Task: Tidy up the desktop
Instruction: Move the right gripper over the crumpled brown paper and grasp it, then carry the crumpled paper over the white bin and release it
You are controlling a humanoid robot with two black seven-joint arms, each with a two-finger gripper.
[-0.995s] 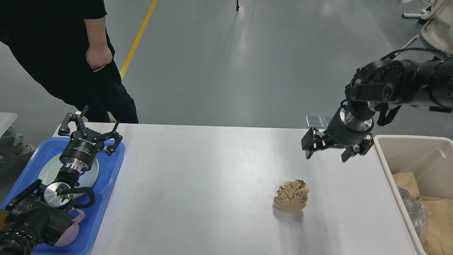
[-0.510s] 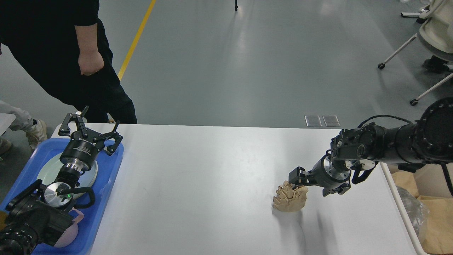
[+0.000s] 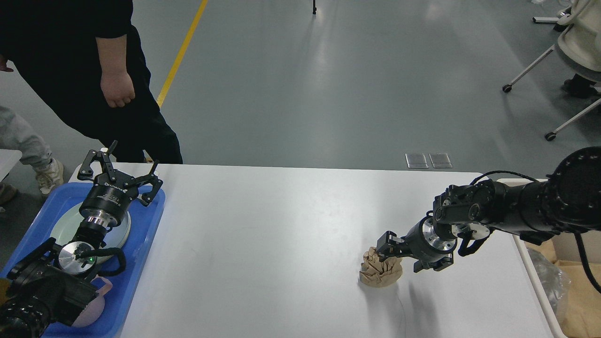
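From the head view, the right arm comes in from the three o'clock edge, stretched low and nearly level over the desktop [image 3: 291, 244], its wrist turned so the right gripper [image 3: 393, 256] points nearly straight down, tipped slightly toward nine o'clock. The desktop fills the lower middle of the view, its long axis running from nine to three o'clock, its far edge straight across the middle of the picture and its near side running off the six o'clock edge. On it, toward four o'clock from its centre, sits a crumpled brown paper ball [image 3: 379, 273]. The right gripper's one visible finger [image 3: 389, 244] rests against the top of the ball, and the other finger sits lower, to the ball's right; the ball looks pinched between them, though how tightly the jaws have closed I cannot tell from here. The left arm rises from the seven o'clock corner, forearm angled up toward twelve, ending in the left gripper [image 3: 121, 167], whose fingers are spread wide with nothing between them. It hangs over a blue plastic tray [image 3: 145, 244] lying along the desktop's nine o'clock end, with a round pale plate [image 3: 63, 225] in the tray under the wrist. At the three o'clock end a beige bin [image 3: 535, 277] stands just beside the desktop, with brown paper [image 3: 580, 300] inside. A person in black [image 3: 70, 56] stands beyond the tray at eleven o'clock.
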